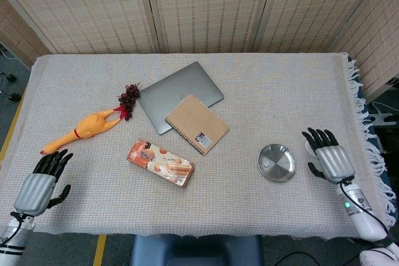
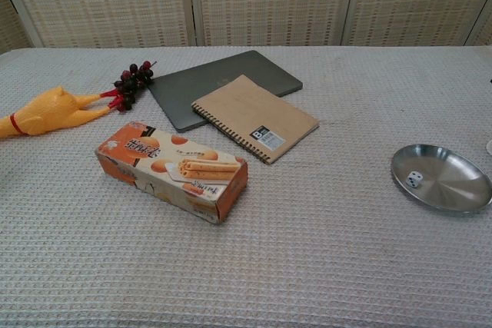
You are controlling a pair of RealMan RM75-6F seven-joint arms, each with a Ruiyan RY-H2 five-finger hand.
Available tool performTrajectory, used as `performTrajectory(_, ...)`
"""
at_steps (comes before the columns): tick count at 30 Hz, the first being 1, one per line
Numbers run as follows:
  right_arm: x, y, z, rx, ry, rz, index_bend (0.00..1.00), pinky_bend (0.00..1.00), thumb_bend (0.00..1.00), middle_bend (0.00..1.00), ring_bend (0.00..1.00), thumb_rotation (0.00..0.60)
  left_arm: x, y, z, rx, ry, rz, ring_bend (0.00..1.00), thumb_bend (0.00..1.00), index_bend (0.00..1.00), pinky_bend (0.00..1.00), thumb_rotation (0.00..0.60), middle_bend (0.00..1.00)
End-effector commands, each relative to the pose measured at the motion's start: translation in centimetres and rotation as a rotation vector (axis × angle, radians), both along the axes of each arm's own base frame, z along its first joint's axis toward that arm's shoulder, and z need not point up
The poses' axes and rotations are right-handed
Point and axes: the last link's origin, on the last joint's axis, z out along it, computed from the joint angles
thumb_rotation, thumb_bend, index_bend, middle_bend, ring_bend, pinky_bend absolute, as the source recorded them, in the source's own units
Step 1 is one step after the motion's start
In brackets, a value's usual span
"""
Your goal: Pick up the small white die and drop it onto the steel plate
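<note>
Above the tablecloth are both hands, left hand (image 1: 38,185) and right hand (image 1: 330,159), flat with fingers (image 1: 317,136) released.

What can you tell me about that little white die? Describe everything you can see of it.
The die is a small white cube with dark pips, too tiny to count. It looks like plastic. It rests inside the steel plate, on the left part of the shallow dish, near the rim. Only the plate touches it; no hand holds it.
</note>
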Motion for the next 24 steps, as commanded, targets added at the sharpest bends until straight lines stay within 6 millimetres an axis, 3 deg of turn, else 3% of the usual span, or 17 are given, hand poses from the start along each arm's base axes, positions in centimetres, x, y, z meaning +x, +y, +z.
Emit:
performTrajectory(1, -2.6, -1.0, 2.0, -0.005, 0.049, -0.099, 0.0, 0.0, 0.27, 0.0, 0.0, 0.6, 0.0, 0.1, -0.2, -0.004, 0.004, 0.001, 0.0, 0.42, 0.0, 0.1, 0.6, 0.0)
performTrajectory(8, -5.7, -2.3, 1.2, 0.014, 0.023, -0.221, 0.0, 0.0, 0.27, 0.0, 0.0, 0.6, 0.1, 0.2, -0.4, -0.008, 0.013, 0.002, 0.0, 0.42, 0.0, 0.1, 0.6, 0.0)
performTrajectory(14, -5.6, -4.6, 0.4, 0.002, -0.025, -0.205, 0.0, 0.0, 0.27, 0.0, 0.0, 0.6, -0.1, 0.3, -0.6, -0.014, 0.022, 0.015, 0.0, 0.42, 0.0, 0.1, 0.6, 0.0)
performTrajectory(21, -5.6, -5.3, -0.9, 0.041, -0.026, -0.201, 0.0, 0.0, 0.27, 0.0, 0.0, 0.6, -0.1, 0.3, -0.6, -0.013, 0.021, 0.015, 0.0, 0.42, 0.0, 0.11, 0.6, 0.0)
performTrajectory(24, -5.5, -5.5, -1.1, 0.041, -0.031, -0.193, 0.15, 0.1, 0.27, 0.08, 0.01, 0.6, -0.2, 0.3, -0.7, -0.016, 0.03, 0.016, 0.0, 0.42, 0.0, 0.11, 0.6, 0.0)
